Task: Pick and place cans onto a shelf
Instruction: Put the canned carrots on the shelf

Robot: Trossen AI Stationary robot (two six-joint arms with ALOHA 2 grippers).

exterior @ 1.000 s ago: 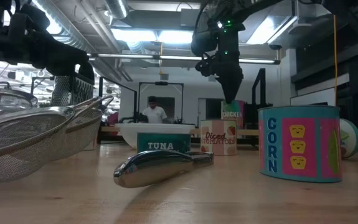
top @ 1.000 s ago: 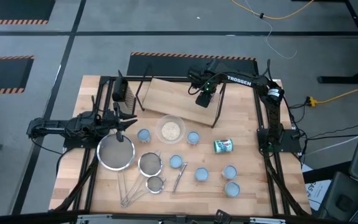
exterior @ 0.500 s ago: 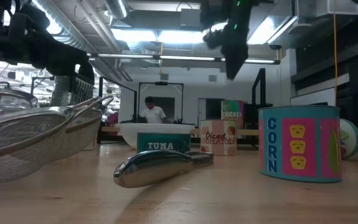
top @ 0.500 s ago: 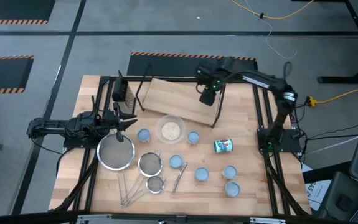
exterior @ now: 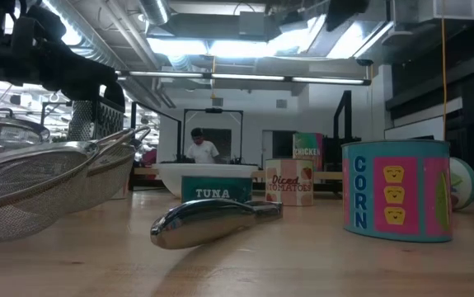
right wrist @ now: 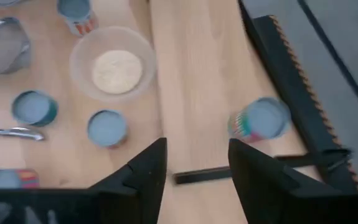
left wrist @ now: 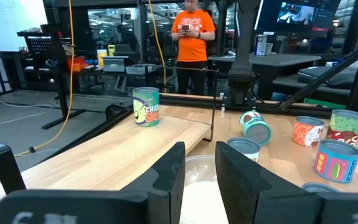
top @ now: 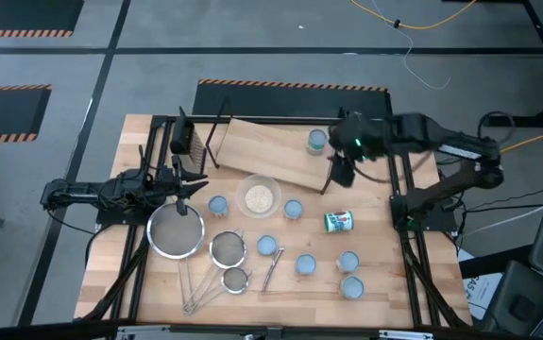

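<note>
One can (top: 317, 142) stands upright near the shelf's (top: 271, 151) right edge. The right gripper (top: 340, 176) hangs just off that edge, jaws apart, empty. Seven cans, a bowl of grains (top: 259, 197) and strainers (top: 177, 232) crowd the bench. The left gripper (top: 184, 200), narrowly parted and empty, waits above the largest strainer.

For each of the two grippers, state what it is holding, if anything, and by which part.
Nothing is held. The right gripper is open and empty above the shelf, apart from the can standing there. The left gripper is also empty, near the clear bowl.

Grey floor (top: 158, 57), hazard-striped mats (top: 7, 94); ceiling strip lights (exterior: 220, 47).
</note>
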